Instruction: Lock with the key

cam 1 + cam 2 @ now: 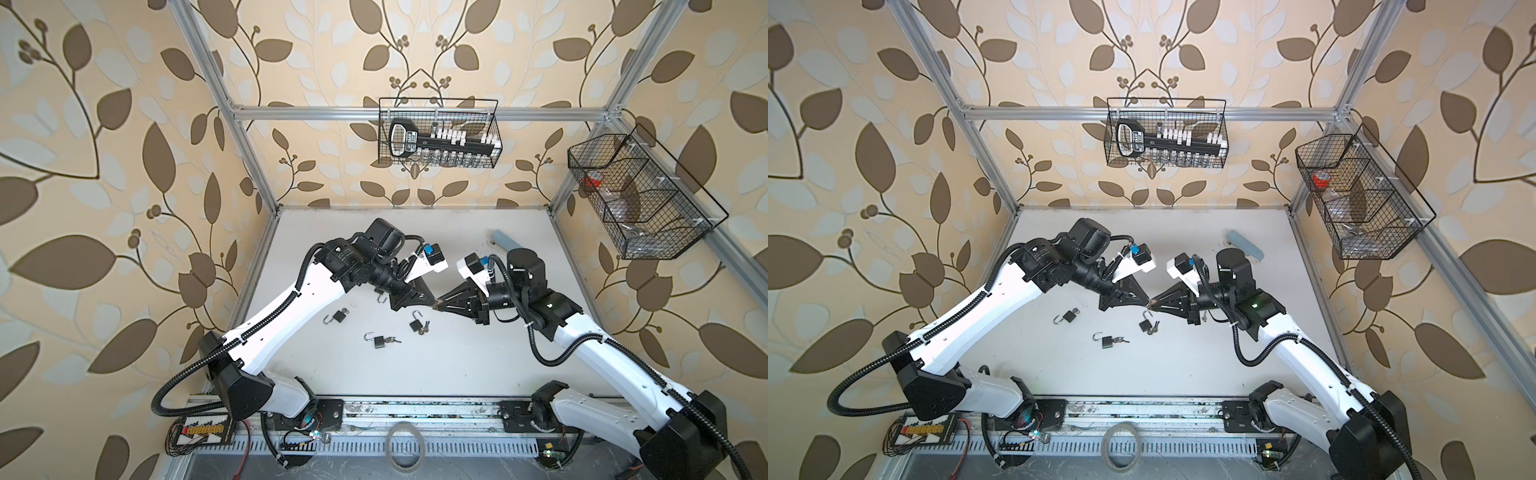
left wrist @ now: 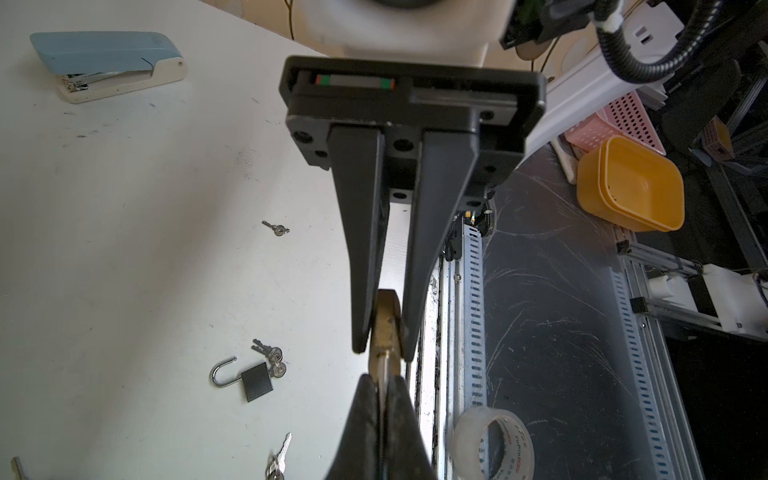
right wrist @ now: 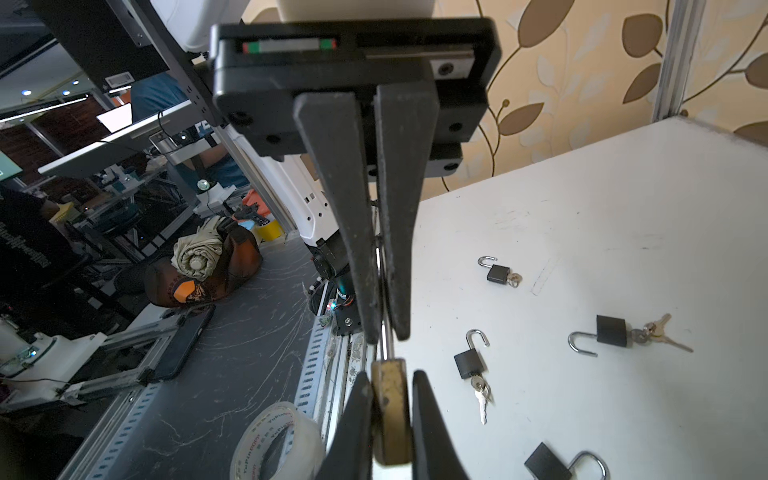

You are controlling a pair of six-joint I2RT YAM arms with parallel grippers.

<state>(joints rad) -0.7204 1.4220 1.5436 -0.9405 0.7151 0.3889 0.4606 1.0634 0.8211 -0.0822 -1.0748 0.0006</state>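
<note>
Two grippers meet tip to tip in both top views: the left gripper and right gripper hold a brass padlock between them, above the table. Three black locks lie open on the table near the grippers, toward the arm bases.

In the left wrist view the right gripper is clamped on the padlock by its flat sides, the left fingertips just in front.

In the right wrist view the left gripper pinches a thin metal stem standing out of the padlock; key or shackle, I cannot tell.
</note>
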